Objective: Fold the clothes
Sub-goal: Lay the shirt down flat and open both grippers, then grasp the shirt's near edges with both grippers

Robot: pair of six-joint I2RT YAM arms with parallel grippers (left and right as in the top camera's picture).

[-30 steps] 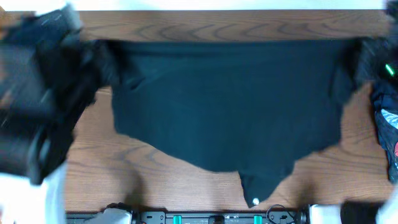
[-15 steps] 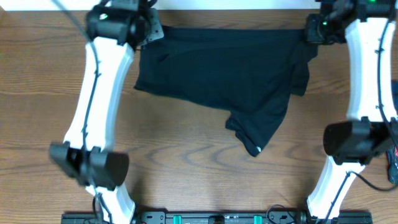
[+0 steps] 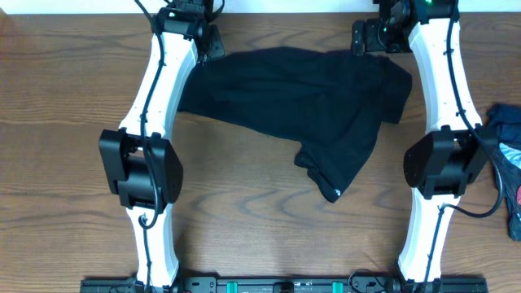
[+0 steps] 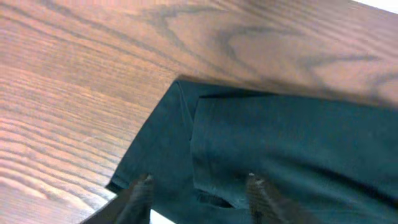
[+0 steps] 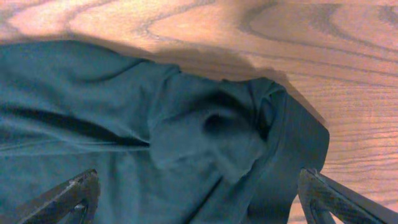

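The clothes, one black top (image 3: 309, 98), lie spread and rumpled across the far half of the table, with a folded flap pointing toward the near side and a small white mark (image 3: 336, 194) at its tip. My left gripper (image 3: 210, 47) hovers over the top's far left corner. In the left wrist view its fingers (image 4: 144, 186) stand apart above the fabric (image 4: 280, 143), gripping nothing. My right gripper (image 3: 364, 37) is over the far right corner. In the right wrist view it (image 5: 199, 186) is wide open above bunched cloth (image 5: 205, 130).
A dark blue bundle with grey-white and red patches (image 3: 506, 159) sits at the right table edge, beside the right arm's elbow (image 3: 440, 167). The left arm's elbow (image 3: 140, 167) hangs over bare wood (image 3: 57, 163). The table's far edge lies just behind both grippers.
Both grippers have opened and let go of the top's far corners. The fabric has settled onto the table, and both arms have drawn slightly inward.
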